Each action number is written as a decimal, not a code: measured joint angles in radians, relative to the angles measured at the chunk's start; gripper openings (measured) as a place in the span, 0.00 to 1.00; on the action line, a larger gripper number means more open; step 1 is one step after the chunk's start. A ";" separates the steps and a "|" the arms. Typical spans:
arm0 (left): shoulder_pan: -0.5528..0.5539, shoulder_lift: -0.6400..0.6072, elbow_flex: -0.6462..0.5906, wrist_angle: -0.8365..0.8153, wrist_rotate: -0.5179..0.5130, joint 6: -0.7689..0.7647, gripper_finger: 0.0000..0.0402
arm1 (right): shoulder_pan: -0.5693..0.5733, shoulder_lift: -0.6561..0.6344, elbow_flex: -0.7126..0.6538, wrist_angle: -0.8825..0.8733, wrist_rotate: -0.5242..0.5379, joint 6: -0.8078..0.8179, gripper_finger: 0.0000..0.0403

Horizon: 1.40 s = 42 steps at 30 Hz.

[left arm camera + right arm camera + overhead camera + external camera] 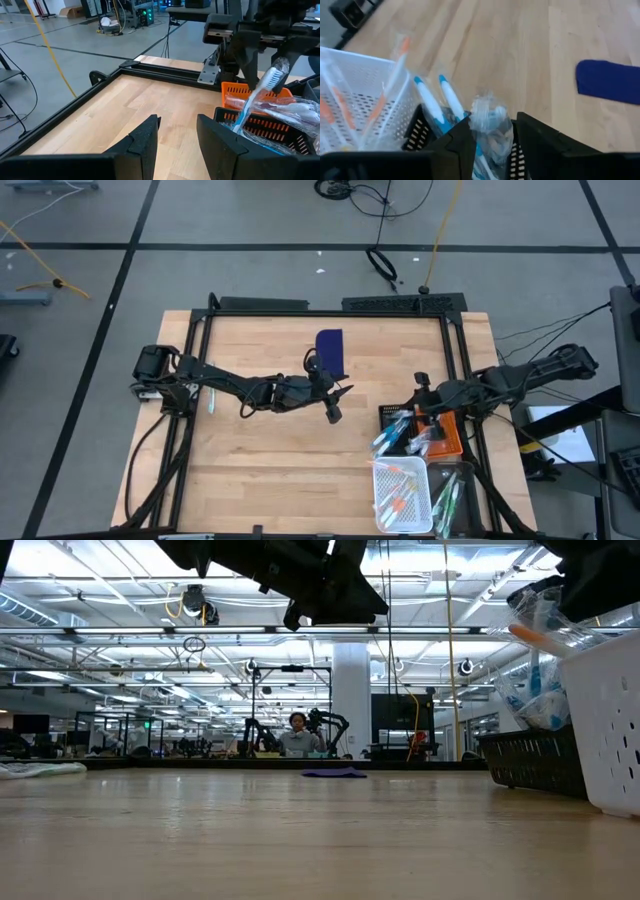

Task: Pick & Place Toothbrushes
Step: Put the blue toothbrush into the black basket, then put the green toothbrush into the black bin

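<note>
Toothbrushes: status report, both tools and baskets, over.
Left tool open, empty, mid-table. Right tool over black basket, fingers around a wrapped toothbrush. More toothbrushes in white basket. Blue cloth clear of the work.

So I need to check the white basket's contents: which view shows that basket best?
The high view: it looks straight down into the white basket, showing orange-marked toothbrushes inside. The right wrist view shows part of its wall and some brushes, the low view only one side wall at the picture's edge, the left wrist view none of it.
</note>
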 joint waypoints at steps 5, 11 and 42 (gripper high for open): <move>0.000 0.000 0.000 0.000 0.000 0.000 0.34 | 0.000 -0.021 0.004 0.030 -0.063 0.000 0.34; 0.000 0.000 0.000 0.000 0.000 0.000 0.34 | 0.000 -0.037 0.022 0.088 -0.102 -0.021 0.33; 0.000 -0.101 -0.001 -0.650 -0.176 -0.460 0.26 | 0.000 0.006 0.023 0.141 -0.099 0.000 0.30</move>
